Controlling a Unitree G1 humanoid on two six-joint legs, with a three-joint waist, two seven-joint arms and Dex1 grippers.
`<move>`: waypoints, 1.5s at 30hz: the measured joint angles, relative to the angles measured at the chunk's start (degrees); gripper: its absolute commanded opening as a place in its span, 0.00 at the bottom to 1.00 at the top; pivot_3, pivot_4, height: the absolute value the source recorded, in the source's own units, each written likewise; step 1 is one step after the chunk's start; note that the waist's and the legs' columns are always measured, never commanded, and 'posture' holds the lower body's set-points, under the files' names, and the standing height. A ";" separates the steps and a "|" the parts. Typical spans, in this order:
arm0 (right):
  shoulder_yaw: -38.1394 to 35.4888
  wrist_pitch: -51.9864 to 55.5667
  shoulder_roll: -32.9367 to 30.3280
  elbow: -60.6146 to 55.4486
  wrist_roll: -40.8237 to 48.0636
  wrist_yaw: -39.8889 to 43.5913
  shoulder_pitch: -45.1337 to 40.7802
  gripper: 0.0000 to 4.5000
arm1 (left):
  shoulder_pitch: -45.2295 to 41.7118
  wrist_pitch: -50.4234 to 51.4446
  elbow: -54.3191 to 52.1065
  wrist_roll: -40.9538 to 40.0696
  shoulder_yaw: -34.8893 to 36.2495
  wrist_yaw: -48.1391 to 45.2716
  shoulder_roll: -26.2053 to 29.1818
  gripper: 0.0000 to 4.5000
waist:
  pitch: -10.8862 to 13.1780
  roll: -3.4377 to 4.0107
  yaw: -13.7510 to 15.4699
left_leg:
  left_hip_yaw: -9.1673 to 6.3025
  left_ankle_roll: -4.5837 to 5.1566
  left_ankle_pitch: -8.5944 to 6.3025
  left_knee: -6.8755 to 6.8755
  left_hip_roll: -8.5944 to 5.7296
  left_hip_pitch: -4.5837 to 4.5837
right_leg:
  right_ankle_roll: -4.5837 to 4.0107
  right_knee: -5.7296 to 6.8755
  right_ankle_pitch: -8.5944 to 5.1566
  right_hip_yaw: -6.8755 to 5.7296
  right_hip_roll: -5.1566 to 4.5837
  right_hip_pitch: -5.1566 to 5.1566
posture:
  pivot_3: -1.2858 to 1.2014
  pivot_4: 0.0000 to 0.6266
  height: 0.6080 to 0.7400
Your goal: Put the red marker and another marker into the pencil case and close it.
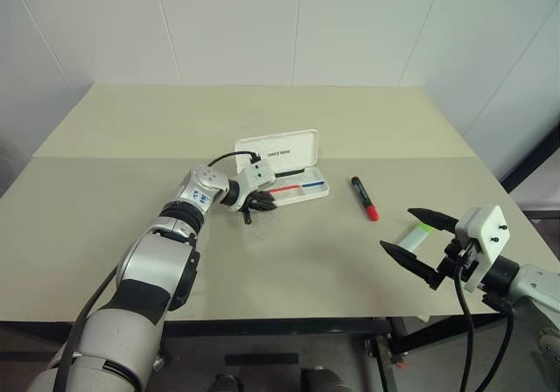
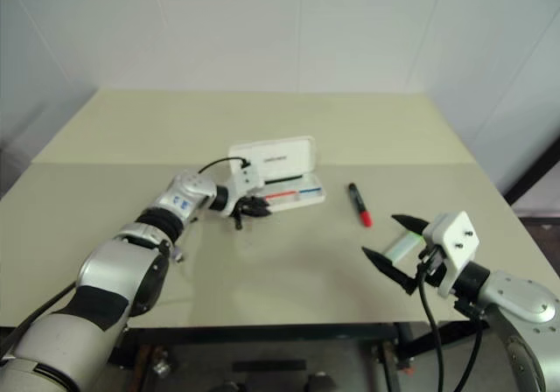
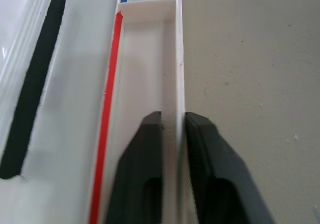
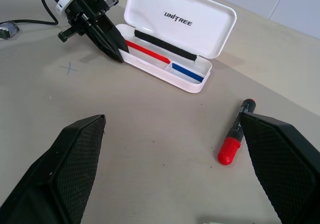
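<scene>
Head cam: pencil case (image 1: 293,171) lies open mid-table, left gripper (image 1: 261,202) pinching its near-left end. Red marker (image 1: 365,199) lies right of it, the green highlighter (image 1: 418,234) nearer, behind the right gripper (image 1: 418,244), fingers spread.

Left wrist: 2 fingers (image 3: 142,174) clamp the case's front wall.

Right wrist: marker (image 4: 235,134) between wide fingers.

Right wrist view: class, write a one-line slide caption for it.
Left gripper pinches the open pencil case's front wall; the red marker lies on the table between the open right gripper's fingers.
</scene>
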 measured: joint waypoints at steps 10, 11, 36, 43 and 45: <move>0.00 -0.01 -0.59 0.92 0.25 2.32 -0.50 1.00 | 0.00 -2.08 -0.08 0.16 0.01 0.13 0.87 0.01 | 0.01 -0.01 -0.09 | 0.05 0.00 0.00 0.04 0.00 -0.04 | 0.00 0.06 0.00 0.02 0.00 -0.08 | 0.52 0.24 1.00; 0.00 -0.02 -0.60 1.42 0.63 3.03 -0.53 1.00 | 0.01 -2.51 -0.08 0.13 0.04 -0.04 1.18 0.01 | 0.01 -0.02 -0.08 | 0.05 0.00 0.00 0.03 0.00 -0.04 | 0.00 0.06 0.00 0.03 0.00 -0.09 | 0.52 0.24 1.00; 4.32 -6.04 -2.87 17.96 0.42 20.06 -10.27 1.00 | 26.49 6.82 -47.66 -10.02 1.07 -25.92 13.66 0.01 | 0.03 0.00 0.03 | 0.06 0.01 0.00 0.18 0.10 -0.08 | -0.04 0.28 -0.02 0.05 -0.07 -0.17 | 0.52 0.24 1.00; 4.33 -6.30 -2.87 18.08 0.06 20.23 -10.31 1.00 | 31.24 12.52 -60.26 -10.84 -1.32 -23.72 15.26 0.01 | 0.03 0.01 -0.16 | 0.10 0.03 0.02 0.20 0.09 0.18 | -0.06 0.34 -0.02 0.08 -0.06 0.03 | 0.52 0.24 1.00; 4.33 -6.30 -2.87 18.08 0.04 20.22 -10.29 1.00 | 31.91 12.70 -60.95 -10.84 -2.74 -23.24 15.28 0.01 | 0.03 0.01 -0.38 | 0.14 0.03 0.02 0.18 0.09 0.18 | -0.06 0.34 -0.02 0.10 -0.05 0.01 | 0.52 0.24 1.00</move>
